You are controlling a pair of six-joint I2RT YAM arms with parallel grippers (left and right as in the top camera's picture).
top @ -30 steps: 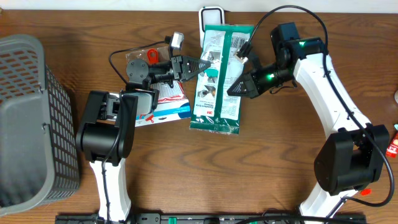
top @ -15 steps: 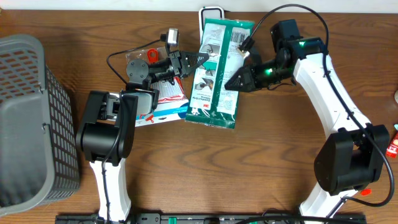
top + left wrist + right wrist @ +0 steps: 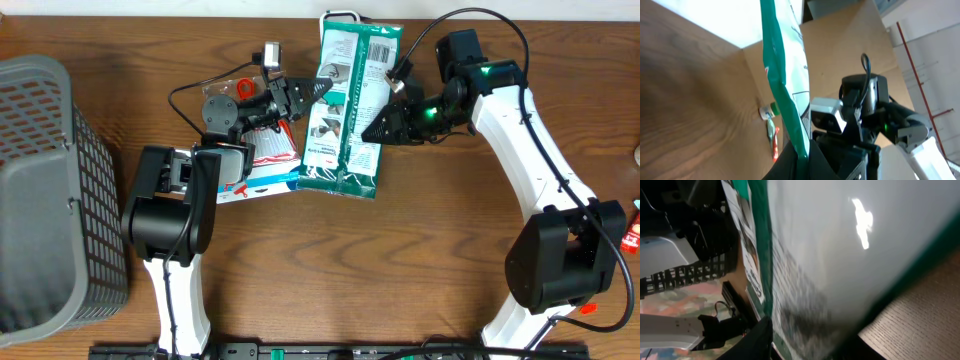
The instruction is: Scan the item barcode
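A flat green-and-white package (image 3: pixel 350 110) hangs above the table's far middle, its barcode (image 3: pixel 381 48) at its far end and facing up. My left gripper (image 3: pixel 320 91) is shut on the package's left edge. In the left wrist view the green edge (image 3: pixel 782 85) runs down into the pinched fingertips of that gripper (image 3: pixel 802 150). My right gripper (image 3: pixel 375 128) is at the package's right edge. In the right wrist view the blurred package face (image 3: pixel 840 255) fills about half the frame. It passes between the right gripper's (image 3: pixel 810 347) spread fingers (image 3: pixel 757 342).
A grey basket (image 3: pixel 50 190) stands at the left. A blue, white and red pack (image 3: pixel 270 172) lies under my left arm, an orange piece (image 3: pixel 243 86) beside it. A white object (image 3: pixel 340 18) sits at the far edge, a red item (image 3: pixel 632 228) at the right edge.
The package has moved toward the far edge, carried by my left gripper. My right gripper's jaws have spread apart on the package's right edge.
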